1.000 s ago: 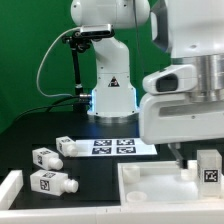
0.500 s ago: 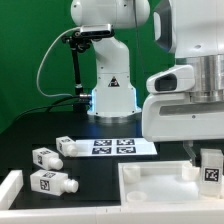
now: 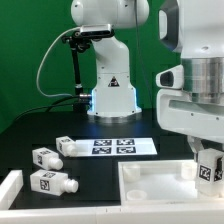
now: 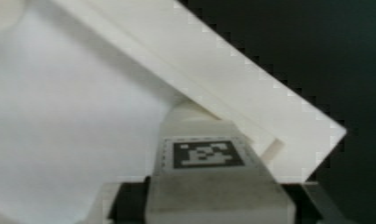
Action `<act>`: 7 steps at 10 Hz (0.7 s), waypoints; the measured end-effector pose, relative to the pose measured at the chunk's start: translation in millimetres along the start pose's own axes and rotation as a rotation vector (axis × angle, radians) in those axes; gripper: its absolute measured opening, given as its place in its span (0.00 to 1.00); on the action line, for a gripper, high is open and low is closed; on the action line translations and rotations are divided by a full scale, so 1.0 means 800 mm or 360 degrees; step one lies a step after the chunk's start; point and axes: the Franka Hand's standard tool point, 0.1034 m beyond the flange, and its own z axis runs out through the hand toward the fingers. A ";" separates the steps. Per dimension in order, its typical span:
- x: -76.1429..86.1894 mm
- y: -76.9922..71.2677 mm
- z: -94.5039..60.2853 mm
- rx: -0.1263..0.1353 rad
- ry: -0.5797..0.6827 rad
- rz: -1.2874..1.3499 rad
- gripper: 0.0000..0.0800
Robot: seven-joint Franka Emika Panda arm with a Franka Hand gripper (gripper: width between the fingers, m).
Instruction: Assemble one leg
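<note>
My gripper (image 3: 206,160) is at the exterior view's right, shut on a white leg (image 3: 209,171) with a square tag marker, and holds it upright in the near right corner of the large white panel (image 3: 150,186). In the wrist view the leg (image 4: 211,155) stands between my dark fingers (image 4: 132,203), with the panel's flat face (image 4: 69,110) and its raised rim (image 4: 203,75) below it. My gripper (image 4: 217,208) shows at that picture's edge. Three more legs lie at the exterior view's left: one (image 3: 45,157), one (image 3: 68,146) and one (image 3: 52,183).
The marker board (image 3: 115,146) lies flat in front of the arm's white base (image 3: 110,90). A white ledge (image 3: 12,188) runs along the near left corner. A black cable (image 3: 48,60) hangs at the left of the base.
My gripper has closed on the leg in the panel's near right corner, and has hardly moved from its place. The loose legs have not moved.
</note>
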 end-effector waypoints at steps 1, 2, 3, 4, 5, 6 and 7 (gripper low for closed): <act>-0.002 -0.006 -0.001 0.0003 -0.0014 0.0328 0.36; -0.001 -0.007 -0.001 0.0006 -0.0020 0.0411 0.36; -0.001 -0.007 -0.001 0.0007 -0.0022 0.0426 0.36; -0.001 -0.007 -0.001 0.0008 -0.0021 0.0423 0.36; 0.000 -0.007 -0.001 0.0008 -0.0021 0.0344 0.46; 0.005 -0.005 -0.001 0.0031 -0.0006 0.0027 0.46; 0.013 -0.002 -0.001 0.0037 0.0001 -0.0275 0.69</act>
